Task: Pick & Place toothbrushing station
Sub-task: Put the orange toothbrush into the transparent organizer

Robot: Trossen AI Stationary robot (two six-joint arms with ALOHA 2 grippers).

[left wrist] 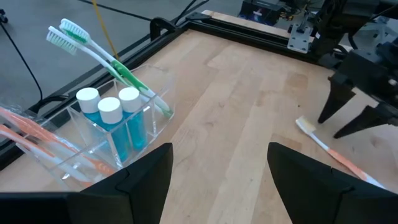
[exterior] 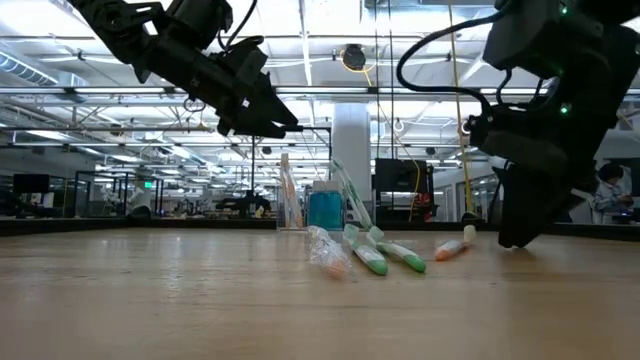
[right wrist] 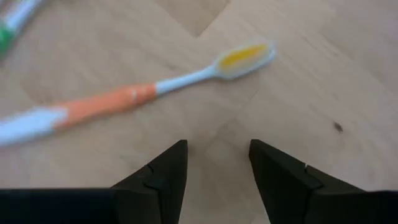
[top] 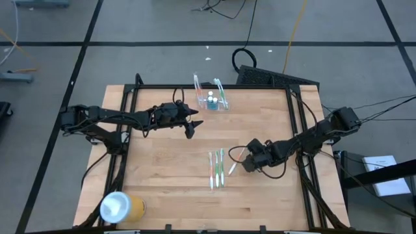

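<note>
Item: toothbrushing station [top: 212, 99], stood at the table's [top: 169, 208] far edge. Your right gripper [top: 247, 162] hovered open, empty, over the orange toothbrush [right wrist: 118, 99], presumably lining up a pick. Left gripper [top: 193, 125] waited open, empty, near the station.

One clear holder [top: 212, 101], three blue tubes [left wrist: 112, 115], one yellow cylinder [top: 122, 207], eight toothbrushes.

The table [top: 169, 188] is pale, smooth wood with a matt finish. Standing on it, the toothbrushing station [left wrist: 106, 134] is clear glossy plastic. Beside it, the grippers' fingers [left wrist: 140, 180] look matt black.
</note>
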